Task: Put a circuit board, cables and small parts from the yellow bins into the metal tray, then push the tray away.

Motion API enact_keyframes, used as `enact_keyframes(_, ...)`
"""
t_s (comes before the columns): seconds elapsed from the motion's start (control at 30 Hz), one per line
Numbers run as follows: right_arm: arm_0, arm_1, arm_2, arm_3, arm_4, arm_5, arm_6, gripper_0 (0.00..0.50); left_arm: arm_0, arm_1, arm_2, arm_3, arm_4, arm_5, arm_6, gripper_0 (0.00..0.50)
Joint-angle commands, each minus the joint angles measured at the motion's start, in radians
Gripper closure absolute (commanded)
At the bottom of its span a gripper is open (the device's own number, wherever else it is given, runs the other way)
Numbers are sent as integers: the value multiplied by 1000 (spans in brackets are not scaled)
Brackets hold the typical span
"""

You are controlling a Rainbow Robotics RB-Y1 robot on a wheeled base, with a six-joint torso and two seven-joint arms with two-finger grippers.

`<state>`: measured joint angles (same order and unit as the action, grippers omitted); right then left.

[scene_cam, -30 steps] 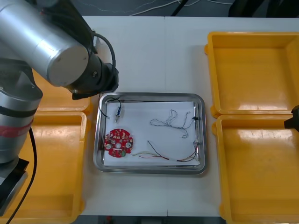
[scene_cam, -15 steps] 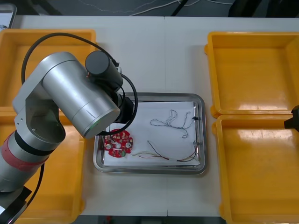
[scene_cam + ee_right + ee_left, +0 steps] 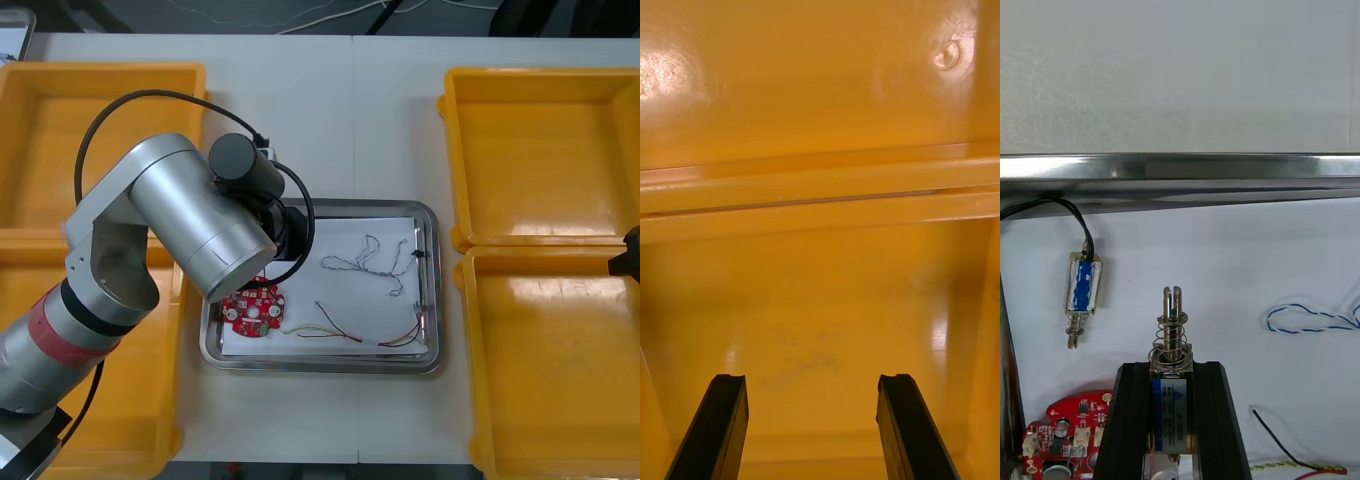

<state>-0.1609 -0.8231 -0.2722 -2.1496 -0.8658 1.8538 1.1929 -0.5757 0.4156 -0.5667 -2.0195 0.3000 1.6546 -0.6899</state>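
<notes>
Yellow bins (image 3: pixel 545 150) number four, two at each side of the light table (image 3: pixel 330 100). Between them lies one metal tray (image 3: pixel 320 366), white inside. On that white floor there is one round red circuit board (image 3: pixel 253 308) at the near left and one twisted blue and white cable (image 3: pixel 365 258) toward the far right. There look to be two red and yellow cables (image 3: pixel 322 332) along the near edge, one just beside the board and the other in the near right corner.

The left arm reaches over the tray's left part. The left gripper (image 3: pixel 1171 371) is clamped on one small metal part (image 3: pixel 1172 330), whose blue-labelled body sits between the black fingers (image 3: pixel 1131 420) while a spring and a slotted pin stick out past their tips. Whether this part touches the tray floor cannot be told. A second small metal part (image 3: pixel 1081 289), also blue-bodied with a spring, lies flat on the white floor, apart from the held one and nearer the tray's far left corner. One black cable (image 3: pixel 1082 225) curves from it toward the rim.

The right gripper (image 3: pixel 812 390) hangs above the floor of a right-side bin. Its two fingers stand wide apart with nothing between them, and ahead of them are the twin rims where the two right bins meet.
</notes>
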Motion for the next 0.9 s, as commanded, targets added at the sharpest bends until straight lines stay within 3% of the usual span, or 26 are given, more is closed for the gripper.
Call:
enact_keyframes(0.03,11,-39,13,-7,-7,-5,27,0,-23,-44,-32,38,-33,-19,21,500)
enact_keyframes(0.6,11,-39,13,-7,-7,-5,27,0,-79,-95,-65,176,-70,-72,26,500)
enact_keyframes(0.9,11,-39,13,-7,-7,-5,27,0,-134,-123,-47,203,-30,33,17,500)
